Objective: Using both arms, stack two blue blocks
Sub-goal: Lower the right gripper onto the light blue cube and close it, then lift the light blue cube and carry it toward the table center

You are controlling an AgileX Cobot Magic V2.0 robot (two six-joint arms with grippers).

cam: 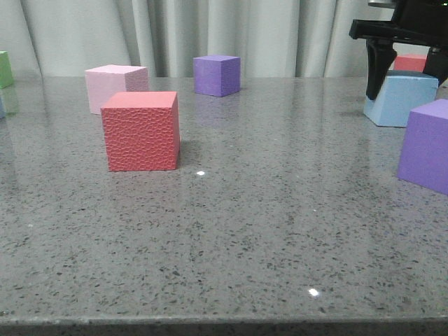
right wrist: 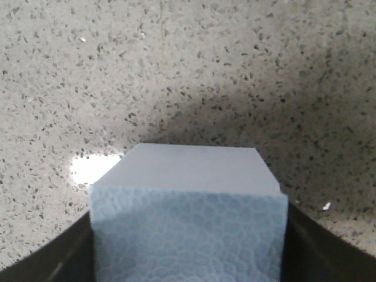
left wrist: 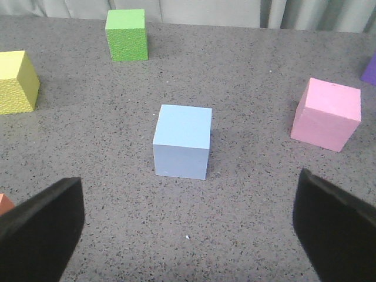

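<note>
At the upper right of the front view, the right gripper (cam: 409, 73) has its black fingers closed against the sides of 1 matte sky-blue foam cube (cam: 400, 98) sitting on the speckled grey stone table (cam: 245, 231); its pebbled face fills the lower centre of the right wrist view (right wrist: 188, 229). The left gripper (left wrist: 191, 235) hangs wide open, holding nothing, above the second blue cube (left wrist: 183, 141) at frame centre, between a pink cube (left wrist: 326, 114) and a yellow one (left wrist: 16, 82).

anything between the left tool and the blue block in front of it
Nothing: in the left wrist view, only bare table lies between the open left tool and the blue block.
</note>
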